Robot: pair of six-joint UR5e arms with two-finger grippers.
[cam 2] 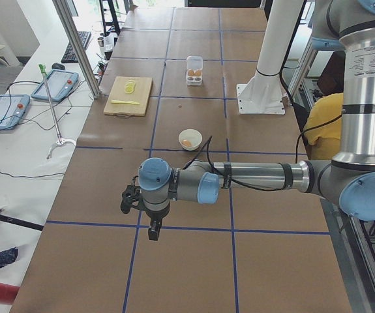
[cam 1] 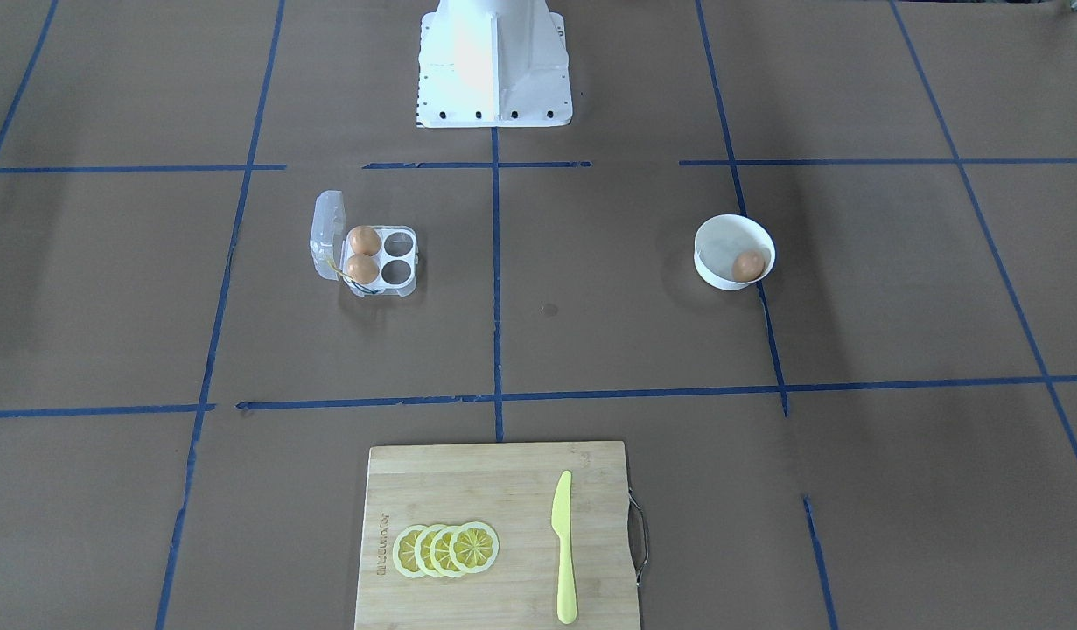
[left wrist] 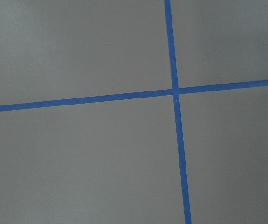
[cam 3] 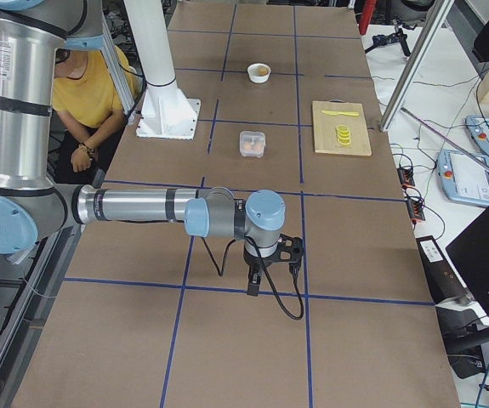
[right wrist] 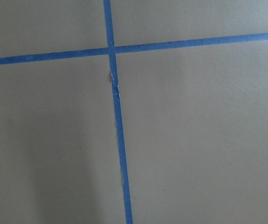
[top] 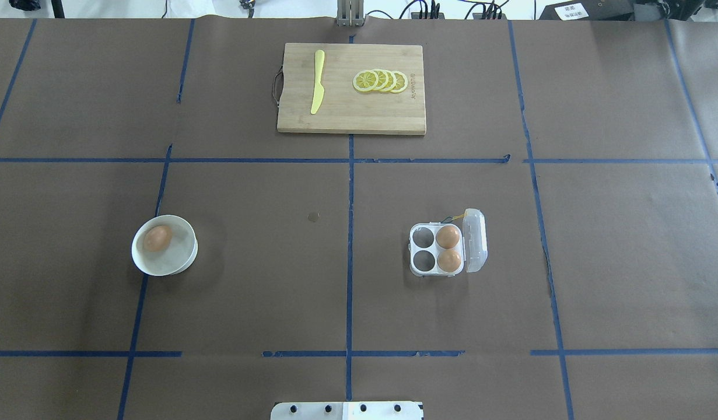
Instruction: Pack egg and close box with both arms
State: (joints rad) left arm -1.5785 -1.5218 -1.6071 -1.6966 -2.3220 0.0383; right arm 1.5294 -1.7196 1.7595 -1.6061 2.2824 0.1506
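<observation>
One egg (top: 157, 238) lies in a round white bowl (top: 160, 269) on the left of the overhead view. The clear box (top: 423, 248) stands right of centre with its lid (top: 475, 240) open; two eggs (top: 448, 237) fill the cups beside the lid, and the other two cups are empty. My left gripper (cam 2: 153, 233) shows only in the exterior left view, far from the bowl (cam 2: 190, 139). My right gripper (cam 3: 253, 287) shows only in the exterior right view, far from the box (cam 3: 252, 143). I cannot tell whether either is open. Both wrist views show only taped brown paper.
A bamboo cutting board (top: 351, 116) with lemon slices (top: 381, 81) and a yellow knife (top: 317, 89) lies at the table's far side. The white base block (cam 1: 493, 66) stands at the near middle. A person in a yellow shirt (cam 3: 87, 89) sits behind the robot.
</observation>
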